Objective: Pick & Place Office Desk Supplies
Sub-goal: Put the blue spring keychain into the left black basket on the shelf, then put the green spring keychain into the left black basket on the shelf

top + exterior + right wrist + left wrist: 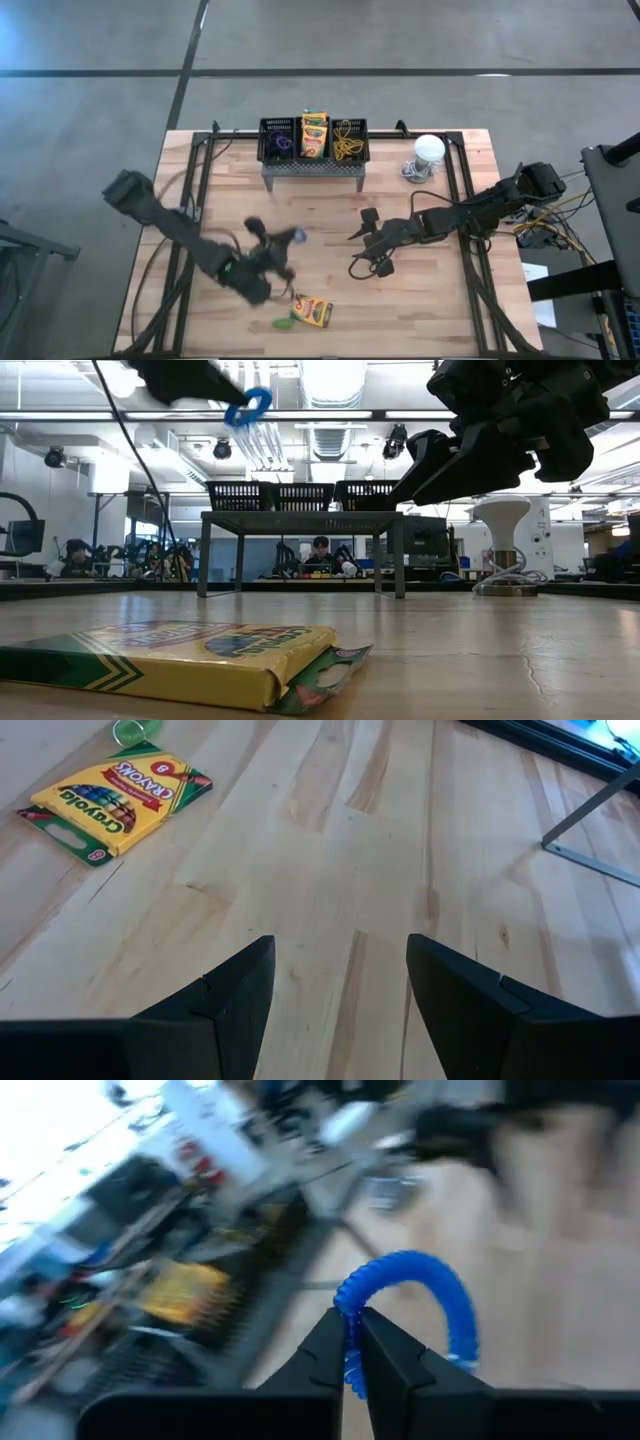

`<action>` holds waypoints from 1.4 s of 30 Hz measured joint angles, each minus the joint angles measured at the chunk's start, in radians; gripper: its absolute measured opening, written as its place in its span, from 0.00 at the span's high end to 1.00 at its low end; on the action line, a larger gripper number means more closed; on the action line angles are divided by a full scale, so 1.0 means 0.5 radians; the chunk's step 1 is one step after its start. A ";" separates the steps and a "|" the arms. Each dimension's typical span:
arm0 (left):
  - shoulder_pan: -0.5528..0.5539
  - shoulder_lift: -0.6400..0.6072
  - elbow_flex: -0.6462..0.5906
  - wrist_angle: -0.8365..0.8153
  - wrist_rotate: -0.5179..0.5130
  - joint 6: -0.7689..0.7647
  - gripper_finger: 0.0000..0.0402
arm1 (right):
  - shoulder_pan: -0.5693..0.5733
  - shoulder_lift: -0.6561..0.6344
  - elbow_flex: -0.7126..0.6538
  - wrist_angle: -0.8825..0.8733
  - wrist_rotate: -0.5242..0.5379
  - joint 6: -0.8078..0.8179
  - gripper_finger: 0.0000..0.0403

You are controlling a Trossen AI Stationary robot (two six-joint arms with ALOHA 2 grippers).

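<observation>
From above, the left gripper (296, 236) hangs over the wooden counter (440, 300), near its middle and a little left, pinching a blue loop (299, 235). The right gripper (362, 258) hovers just right of centre with its fingers spread and nothing between them. At the far edge a grey stand (313, 168) carries three black bins (279, 140) side by side: the left one holds a purple loop (280, 143), the middle one a crayon box (314, 134), the right one a yellow loop (347, 146). A white object (428, 150) stands to the right of the stand. Near the front edge a second box (311, 311) lies flat with a green loop (283, 323) just beside it.

From counter height, the second box (170, 660) fills the foreground, its end flap open. The blue loop (247, 406) hangs high in the left gripper (228, 400), well above the counter. The right gripper (440, 460) shows at upper right, also raised. The stand (302, 520) and bins (240, 495) sit behind, with a person (320, 552) visible in the room beyond.

The left wrist camera shows the gripper (352, 1345) clamped on the blue loop (415, 1295), which arches above the fingertips; the background is blurred.

The right wrist camera shows its gripper (340, 982) wide apart and empty above bare wood, with the second box (120, 802) and green loop (135, 731) well off.
</observation>
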 joint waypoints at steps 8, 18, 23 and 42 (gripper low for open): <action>0.802 -0.456 0.089 -0.010 0.098 0.270 0.94 | 0.000 0.000 0.000 -0.002 -0.001 0.001 0.44; 1.948 -0.600 -0.008 -0.064 1.458 0.139 0.93 | -0.001 0.000 0.000 -0.007 -0.001 0.007 0.44; 2.088 -0.592 -0.008 -0.211 1.552 0.050 0.86 | -0.001 0.000 -0.008 -0.007 -0.001 0.006 0.44; 1.738 -0.735 0.125 -0.533 1.941 -0.117 0.64 | -0.025 0.000 -0.034 0.004 -0.001 0.016 0.44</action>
